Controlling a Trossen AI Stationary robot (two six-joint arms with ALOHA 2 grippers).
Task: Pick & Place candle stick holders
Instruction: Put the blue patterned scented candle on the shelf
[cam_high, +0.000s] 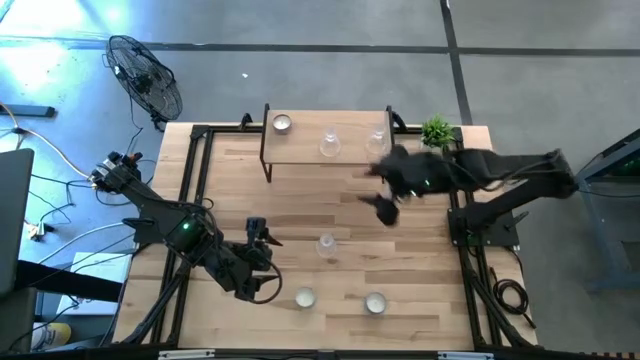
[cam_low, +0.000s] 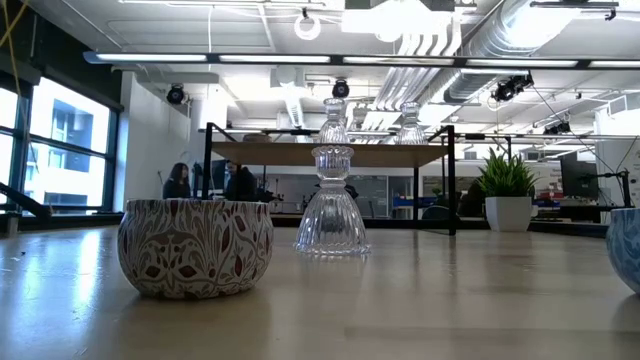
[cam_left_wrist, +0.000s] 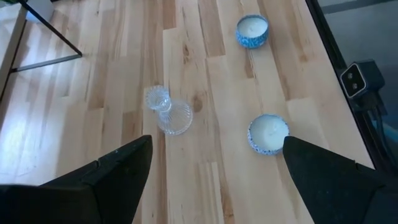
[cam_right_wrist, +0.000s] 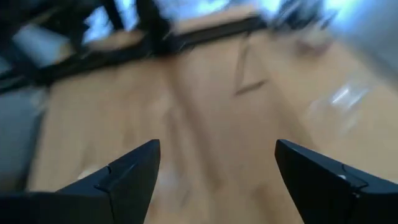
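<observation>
Candle stick holders: three clear glass stems (cam_high: 327, 245), three round tealight cups (cam_high: 305, 297), white centres.
Writing: none legible.
Left tool (cam_left_wrist: 211, 180): wide open, empty.
Right tool (cam_right_wrist: 217, 174): wide open, empty.

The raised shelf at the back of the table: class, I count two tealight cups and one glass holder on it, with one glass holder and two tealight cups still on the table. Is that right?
Not quite. The high view shows the raised shelf carrying one tealight cup and two glass holders. The rest holds: one glass holder and two tealight cups stand on the table.
</observation>
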